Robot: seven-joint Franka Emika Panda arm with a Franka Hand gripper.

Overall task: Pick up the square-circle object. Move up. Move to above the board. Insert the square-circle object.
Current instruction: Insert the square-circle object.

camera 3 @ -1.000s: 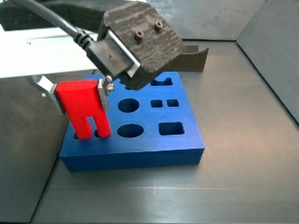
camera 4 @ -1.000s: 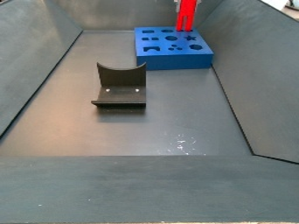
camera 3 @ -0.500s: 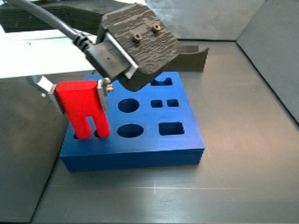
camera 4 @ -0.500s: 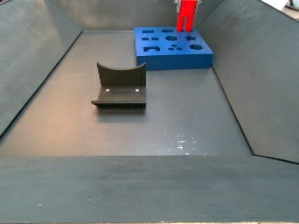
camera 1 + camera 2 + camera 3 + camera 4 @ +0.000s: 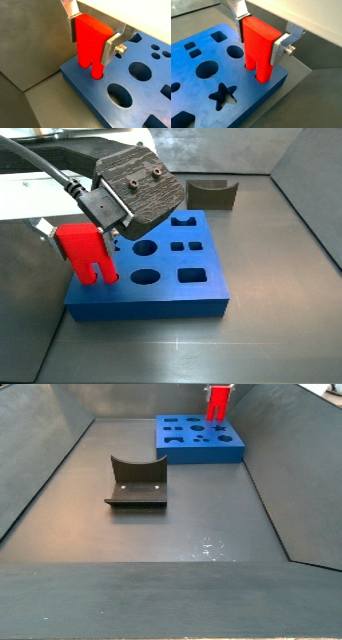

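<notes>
The gripper (image 5: 93, 37) is shut on the square-circle object (image 5: 90, 42), a tall bright red block with two short prongs, and holds it upright by its upper sides. It stands over a corner of the board (image 5: 143, 107), a thick blue slab with shaped holes. Both show in the wrist view, the red block (image 5: 258, 45) and the board (image 5: 251, 95). The prong tips are at the board's top face; I cannot tell how deep they sit. In both side views the block (image 5: 84, 253) (image 5: 215, 404) is at the board's (image 5: 160, 298) (image 5: 201, 446) edge, under the gripper (image 5: 83, 236).
The fixture (image 5: 136, 482), a dark bracket with a curved scoop, stands on the grey floor apart from the board; it also shows in a side view (image 5: 211, 193). Sloped grey walls enclose the work area.
The gripper with the red block has shifted a little sideways and slightly down over the board's corner. The fixture has not moved.
</notes>
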